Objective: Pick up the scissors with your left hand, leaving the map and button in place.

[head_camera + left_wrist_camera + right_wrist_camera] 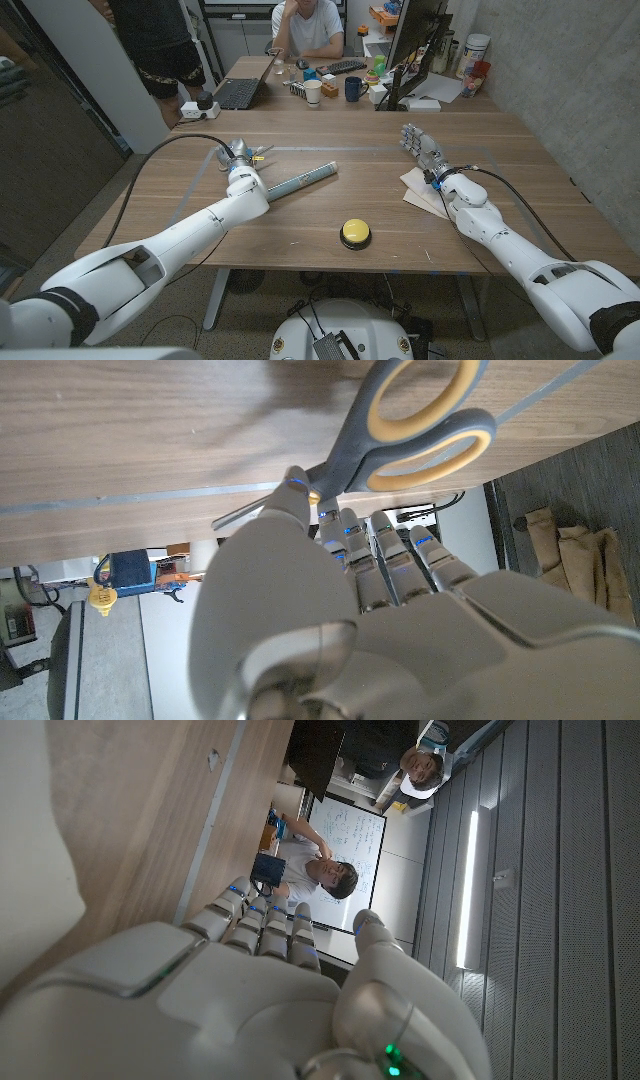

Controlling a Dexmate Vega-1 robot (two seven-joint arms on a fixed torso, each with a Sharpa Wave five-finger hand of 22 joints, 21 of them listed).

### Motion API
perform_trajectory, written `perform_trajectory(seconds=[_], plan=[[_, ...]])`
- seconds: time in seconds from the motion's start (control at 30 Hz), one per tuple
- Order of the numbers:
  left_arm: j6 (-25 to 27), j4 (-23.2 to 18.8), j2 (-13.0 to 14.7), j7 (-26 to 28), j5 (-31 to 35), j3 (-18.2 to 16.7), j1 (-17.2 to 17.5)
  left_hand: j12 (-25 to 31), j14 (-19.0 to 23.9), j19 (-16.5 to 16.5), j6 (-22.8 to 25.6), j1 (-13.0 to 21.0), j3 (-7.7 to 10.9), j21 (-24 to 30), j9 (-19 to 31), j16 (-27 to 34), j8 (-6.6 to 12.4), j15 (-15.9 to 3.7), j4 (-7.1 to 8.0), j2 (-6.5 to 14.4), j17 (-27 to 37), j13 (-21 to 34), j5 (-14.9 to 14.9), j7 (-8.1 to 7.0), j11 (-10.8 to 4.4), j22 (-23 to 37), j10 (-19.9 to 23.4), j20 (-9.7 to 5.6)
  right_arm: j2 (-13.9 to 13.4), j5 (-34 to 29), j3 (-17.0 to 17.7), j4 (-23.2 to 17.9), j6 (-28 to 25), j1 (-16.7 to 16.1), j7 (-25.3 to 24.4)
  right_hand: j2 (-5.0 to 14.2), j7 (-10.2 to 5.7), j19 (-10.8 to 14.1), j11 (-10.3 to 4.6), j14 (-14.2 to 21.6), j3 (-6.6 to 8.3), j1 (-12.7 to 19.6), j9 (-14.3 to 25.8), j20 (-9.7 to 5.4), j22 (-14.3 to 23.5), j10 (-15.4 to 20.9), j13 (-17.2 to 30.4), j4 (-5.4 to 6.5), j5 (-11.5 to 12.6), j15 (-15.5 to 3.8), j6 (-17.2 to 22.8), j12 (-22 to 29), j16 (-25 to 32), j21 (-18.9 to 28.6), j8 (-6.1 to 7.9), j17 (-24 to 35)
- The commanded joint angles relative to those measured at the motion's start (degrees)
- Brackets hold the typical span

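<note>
Listing what you have on the wooden table (330, 205), item by item.

Scissors (254, 153): grey blades, yellow-and-grey loop handles, in the upper left of the head frame. In your left wrist view the scissors (400, 435) sit at the fingertips of your left hand, loops toward the upper right of that frame, blades running behind the thumb.

Left hand (235, 158): upper left of centre in the head frame, at the scissors. In the left wrist view the left hand (350, 590) has its fingers (385, 550) close together and reaching to the scissors' shank, thumb alongside. The hand actually grips them.

Map (302, 180): a rolled grey tube lying aslant just right of your left wrist, centre of the head frame, apart from the scissors.

Button (355, 232): yellow dome on a black base, lower centre of the head frame, well apart from both hands.

Right hand (420, 148): right of centre in the head frame, fingers apart and extended, holding nothing. In the right wrist view the right hand (250, 1000) shows straight fingers over the table edge.

Paper sheet (420, 190): pale, lying beneath your right wrist.

Background: a person seated at a far desk, upper centre of the head frame, with a laptop (240, 92) and mugs nearby.
</note>
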Motion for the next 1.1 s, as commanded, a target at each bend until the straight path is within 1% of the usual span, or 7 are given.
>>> perform_trajectory(seconds=[0.03, 0.23, 0.3, 0.4, 0.6, 0.83, 1.1], plan=[[1.2, -3.1, 0.9, 0.3, -0.4, -1.4, 0.7, 0.0, 0.5, 0.1, 16.2, 0.3, 0.12, -0.2, 4.0, 0.0, 12.09, -2.0, 0.4, 0.6, 0.2, 0.1, 0.4, 4.9, -0.68, 0.1, 1.1, -0.17, -0.9, -0.3, 0.1, -2.9, -0.8, -1.0, -1.4, -0.43, -0.04, -0.1, 0.05, -0.1, -0.11, 0.1, 0.1, -0.71, 0.3, -0.1, 0.1, -0.28, 0.2, 0.5, 0.0, -0.1, -0.2, -0.2, -0.17, 0.1], [2.4, -5.0, 2.0, -0.1, 0.1, -1.1, 0.6, -0.1, 0.7, 0.1, 16.2, 0.3, 0.14, -0.2, 4.2, 0.0, 12.21, -1.84, 0.47, 0.6, 0.2, 0.1, 0.4, 4.97, -0.74, 0.1, 1.2, -0.22, -1.2, -0.4, 0.1, -3.8, -0.9, -1.2, -1.8, -0.44, -0.05, -0.1, 0.05, -0.1, -0.14, 0.1, 0.1, -0.7, 0.3, 0.0, 0.1, -0.31, 0.2, 0.5, 0.0, -0.1, -0.2, -0.2, -0.16, 0.1], [3.5, -6.4, 2.9, -1.0, 0.4, -0.9, 0.4, -0.1, 0.6, 0.1, 16.1, 0.3, 0.15, -0.2, 4.3, 0.0, 12.2, -1.79, 0.49, 0.6, 0.2, 0.1, 0.4, 4.95, -0.66, 0.2, 1.2, -0.18, -1.2, -0.4, 0.1, -4.2, -0.9, -1.3, -1.9, -0.43, -0.03, -0.1, 0.05, -0.1, -0.14, 0.1, 0.1, -0.7, 0.3, 0.0, 0.1, -0.31, 0.2, 0.47, 0.0, -0.1, -0.2, -0.2, -0.15, 0.1], [4.3, -7.6, 3.7, -0.8, 1.0, -1.0, 0.4, -0.1, 0.6, 0.2, 15.9, 0.3, 0.17, -0.2, 4.4, -0.1, 12.19, -1.72, 0.54, 0.6, 0.2, 0.1, 0.4, 4.96, -0.4, 0.2, 1.1, -0.12, -1.3, -0.4, 0.1, -4.6, -1.0, -1.4, -1.9, -0.42, -0.04, -0.1, 0.08, -0.1, -0.15, 0.2, 0.1, -0.72, 0.3, 0.0, 0.1, -0.33, 0.2, 0.48, 0.0, 0.0, -0.2, -0.2, -0.14, 0.1], [6.2, -10.6, 5.3, -1.6, 1.7, -1.3, 0.1, -0.1, 0.7, 0.2, 16.0, 0.3, 0.19, -0.2, 4.6, 0.0, 12.31, -1.76, 0.6, 0.6, 0.2, 0.2, 0.4, 4.87, -0.76, 0.2, 1.3, -0.25, -1.4, -0.5, 0.1, -5.8, -1.1, -1.7, -2.4, -0.38, -0.04, -0.1, 0.02, 0.0, -0.15, 0.2, 0.1, -0.72, 0.3, 0.0, 0.1, -0.33, 0.2, 0.46, 0.0, 0.0, -0.2, -0.2, -0.15, 0.1], [7.1, -12.8, 6.4, -2.0, 2.0, -1.9, 0.1, -0.2, 0.7, 0.3, 15.8, 0.3, 0.21, -0.2, 4.8, -0.1, 12.39, -1.69, 0.68, 0.6, 0.3, 0.2, 0.3, 4.71, -0.44, 0.2, 1.3, -0.2, -2.3, -0.7, 0.3, -8.7, -1.8, -2.7, -3.7, -0.4, -0.05, -0.1, 0.04, 0.0, -0.17, 0.2, 0.1, -0.72, 0.3, 0.1, 0.1, -0.38, 0.2, 0.48, 0.0, 0.0, -0.2, -0.2, -0.15, 0.1], [8.1, -15.4, 7.8, -2.9, 2.7, -1.8, -0.5, -0.2, 0.7, 0.3, 15.7, 0.3, 0.24, -0.2, 5.1, -0.1, 12.5, -1.6, 0.8, 0.7, 0.3, 0.2, 0.3, 4.44, -0.61, 0.2, 1.3, -0.14, -3.5, -1.0, 0.7, -12.1, -2.1, -4.2, -5.3, -0.37, -0.01, -0.1, 0.05, 0.0, -0.19, 0.2, 0.1, -0.75, 0.3, 0.2, 0.1, -0.4, 0.2, 0.53, 0.0, 0.1, -0.1, -0.2, -0.14, 0.1]])
